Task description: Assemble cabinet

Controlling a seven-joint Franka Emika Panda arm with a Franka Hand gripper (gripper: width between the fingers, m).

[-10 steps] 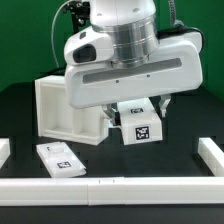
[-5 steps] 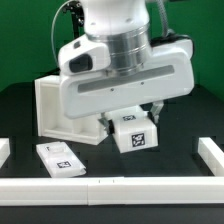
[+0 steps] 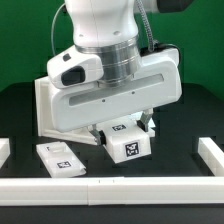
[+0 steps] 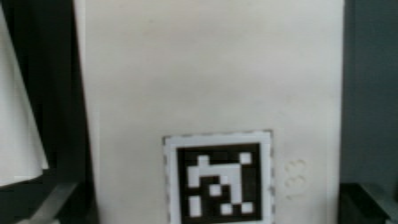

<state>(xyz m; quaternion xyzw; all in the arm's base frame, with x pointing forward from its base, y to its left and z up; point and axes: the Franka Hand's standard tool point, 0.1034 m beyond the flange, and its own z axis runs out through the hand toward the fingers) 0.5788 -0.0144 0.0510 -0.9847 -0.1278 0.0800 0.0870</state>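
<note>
My gripper [image 3: 127, 138] hangs low over the black table, shut on a small white tagged block [image 3: 130, 147] that sits between its dark fingers [image 3: 152, 125]. The block's square marker faces the exterior view. The cabinet [image 3: 46, 112], a large white box frame, stands just behind and to the exterior view's left of the gripper, mostly hidden by the arm's white wrist housing. The wrist view is filled by the held white block [image 4: 205, 90] and its black-and-white tag [image 4: 222, 182]; my fingertips show at the lower corners.
A flat white tagged part [image 3: 58, 158] lies on the table at the exterior view's front left. White rails border the work area at the front [image 3: 110, 187], left [image 3: 4, 150] and right [image 3: 210, 156].
The arm has swung toward the exterior view's left and come lower and nearer, carrying the tagged block with it. It now hides more of the cabinet. The grip is unchanged.
</note>
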